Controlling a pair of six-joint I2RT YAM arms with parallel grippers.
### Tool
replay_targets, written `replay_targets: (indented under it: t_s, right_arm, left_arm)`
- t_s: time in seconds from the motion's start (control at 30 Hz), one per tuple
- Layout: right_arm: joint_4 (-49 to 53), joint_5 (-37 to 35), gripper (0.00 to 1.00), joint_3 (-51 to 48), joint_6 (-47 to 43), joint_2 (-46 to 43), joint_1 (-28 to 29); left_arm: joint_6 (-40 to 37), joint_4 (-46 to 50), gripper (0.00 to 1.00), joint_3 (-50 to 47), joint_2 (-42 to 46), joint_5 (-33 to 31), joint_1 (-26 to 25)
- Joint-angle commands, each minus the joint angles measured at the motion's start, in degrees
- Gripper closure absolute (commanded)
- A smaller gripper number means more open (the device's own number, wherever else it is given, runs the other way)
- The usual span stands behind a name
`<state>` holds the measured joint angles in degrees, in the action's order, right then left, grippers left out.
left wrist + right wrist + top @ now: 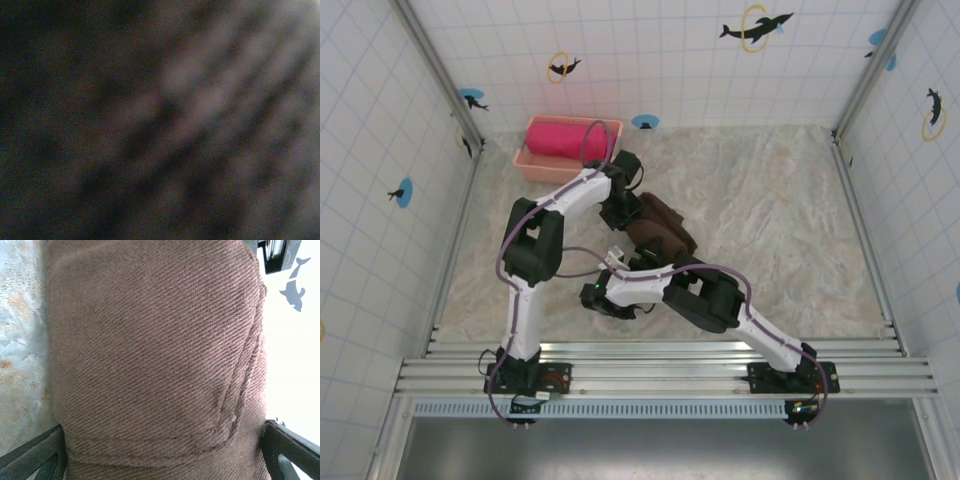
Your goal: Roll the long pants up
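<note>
The long pants [662,228] lie as a compact dark brown bundle in the middle of the table. My left gripper [620,212] is pressed against the bundle's left far side, and its fingers are hidden. Blurred dark fabric [200,100] covers the lens in the left wrist view. My right gripper [632,262] is at the bundle's near end. In the right wrist view the brown twill pants [150,350], with a curved stitched seam, bulge between the right gripper's [162,460] two black fingers [35,455], which stand far apart on either side.
A pink basket [532,165] holding a bright pink rolled cloth [560,138] stands at the back left, just beyond the left arm. Tiled walls close the table in on three sides. Bare marbled table [790,220] lies to the right of the bundle.
</note>
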<state>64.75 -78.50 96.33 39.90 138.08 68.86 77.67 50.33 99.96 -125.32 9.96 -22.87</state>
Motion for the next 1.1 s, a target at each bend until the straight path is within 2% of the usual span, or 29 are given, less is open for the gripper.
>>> replay_targets:
  t_s: [0.0, 0.37, 0.47, 0.57, 0.63, 0.73, 0.8, 0.87, 0.93, 0.97, 1.07]
  right_arm:
    - [3.8, -2.1, 0.0, 2.5, 4.9, 0.9, -1.3]
    - [5.5, -0.7, 0.0, 6.1, 6.0, 3.0, -5.6]
    - [4.1, 2.3, 0.0, 6.8, 3.8, 4.0, -7.0]
    - [-2.0, 7.5, 0.01, 5.1, -1.9, 3.8, -8.0]
    - [-5.0, 10.2, 0.05, 4.0, -4.7, 3.5, -8.4]
    - [-7.0, 13.9, 0.26, 3.5, -7.2, 3.2, -9.0]
    - [-8.6, 15.9, 0.51, 3.0, -8.9, 2.9, -9.0]
    - [-9.9, 18.0, 0.7, 2.5, -10.2, 2.6, -9.1]
    - [-11.3, 19.9, 0.94, 1.8, -11.6, 2.1, -9.2]
    - [-11.8, 21.0, 1.0, 1.7, -12.4, 1.9, -9.3]
    - [-12.9, 23.5, 1.0, 0.9, -14.0, 1.1, -9.4]
  left_arm:
    - [0.6, 14.5, 1.0, -5.5, -4.1, -3.3, -0.2]
    - [1.3, 14.5, 1.0, -8.3, -2.7, -3.8, -0.2]
    - [1.4, 14.6, 1.0, -8.4, -2.4, -4.0, -0.2]
    - [1.7, 14.6, 1.0, -8.4, -1.9, -4.2, -0.3]
    - [1.8, 14.6, 1.0, -8.5, -1.4, -4.5, -0.4]
    - [2.0, 14.5, 1.0, -8.9, -1.0, -4.7, -0.4]
    - [2.3, 14.1, 1.0, -9.3, -0.9, -4.6, -0.4]
    - [2.6, 13.3, 1.0, -9.8, -0.7, -4.4, -0.4]
    - [2.8, 12.7, 1.0, -10.5, -0.4, -4.3, -0.4]
    - [2.8, 12.5, 1.0, -10.7, -0.3, -4.2, -0.4]
    - [2.8, 12.3, 1.0, -11.0, 0.0, -4.5, -0.4]
